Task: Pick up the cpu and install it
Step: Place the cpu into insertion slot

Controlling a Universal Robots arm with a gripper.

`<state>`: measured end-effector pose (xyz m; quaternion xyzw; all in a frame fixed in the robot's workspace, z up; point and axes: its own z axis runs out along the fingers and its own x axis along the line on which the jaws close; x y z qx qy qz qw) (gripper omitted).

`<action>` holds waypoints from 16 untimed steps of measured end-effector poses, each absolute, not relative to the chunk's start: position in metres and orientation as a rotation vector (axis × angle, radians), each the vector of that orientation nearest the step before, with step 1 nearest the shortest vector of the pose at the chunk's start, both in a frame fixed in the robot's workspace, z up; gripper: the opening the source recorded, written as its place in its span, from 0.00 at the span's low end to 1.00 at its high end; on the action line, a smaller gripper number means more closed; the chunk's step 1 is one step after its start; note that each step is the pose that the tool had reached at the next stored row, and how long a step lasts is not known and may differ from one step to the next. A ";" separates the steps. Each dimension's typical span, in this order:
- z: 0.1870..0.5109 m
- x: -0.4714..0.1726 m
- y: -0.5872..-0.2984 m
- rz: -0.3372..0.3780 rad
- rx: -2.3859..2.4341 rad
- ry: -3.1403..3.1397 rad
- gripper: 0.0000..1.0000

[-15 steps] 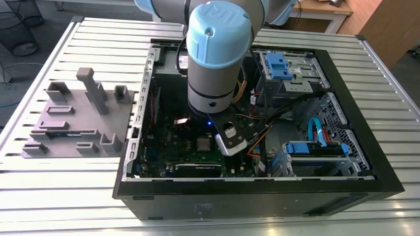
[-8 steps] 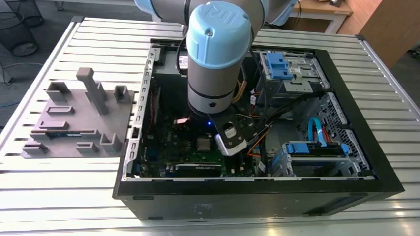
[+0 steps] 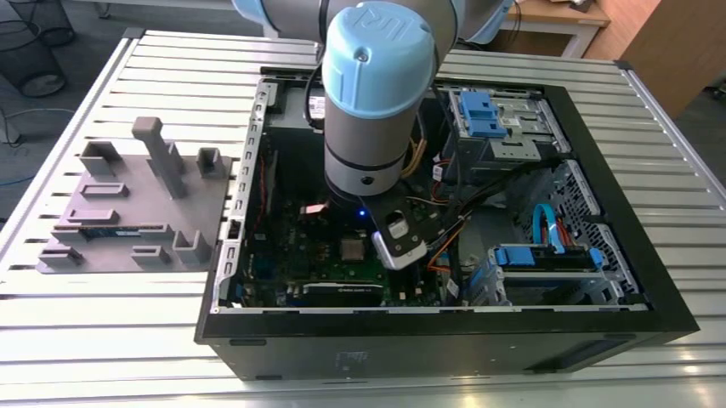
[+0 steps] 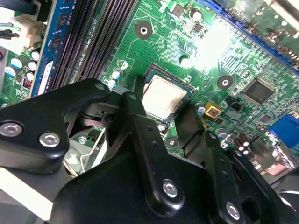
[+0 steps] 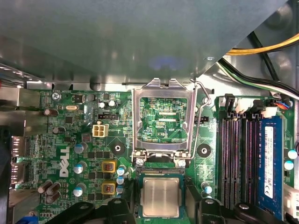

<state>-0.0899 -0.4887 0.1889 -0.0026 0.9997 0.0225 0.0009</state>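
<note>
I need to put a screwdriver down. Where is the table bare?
Bare: the slatted metal table below the grey plastic fixture plate and along the near wall of the black computer case, in the exterior view. Crowded: inside the case, with cables and the robot arm.

A black desktop computer case (image 3: 454, 344) lies open on a slatted metal table (image 3: 114, 340). Beside it, on the exterior view's left, sits a grey moulded fixture plate (image 3: 142, 200). Inside the case, a green motherboard (image 5: 70, 135) carries a silver socket frame (image 5: 137, 121) hinged open, black memory slots (image 5: 233, 158) and one blue memory module (image 5: 270, 158). Blue drive brackets (image 3: 490, 115) sit toward the exterior view's right. Yellow and black cables (image 5: 261, 49) run near the slots.
</note>
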 end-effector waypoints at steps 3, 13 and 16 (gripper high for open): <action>0.191 -0.090 -0.489 0.071 -0.008 3.139 0.54; 0.201 -0.090 -0.489 0.070 -0.008 3.139 0.54; 0.204 -0.090 -0.489 0.071 -0.008 3.139 0.54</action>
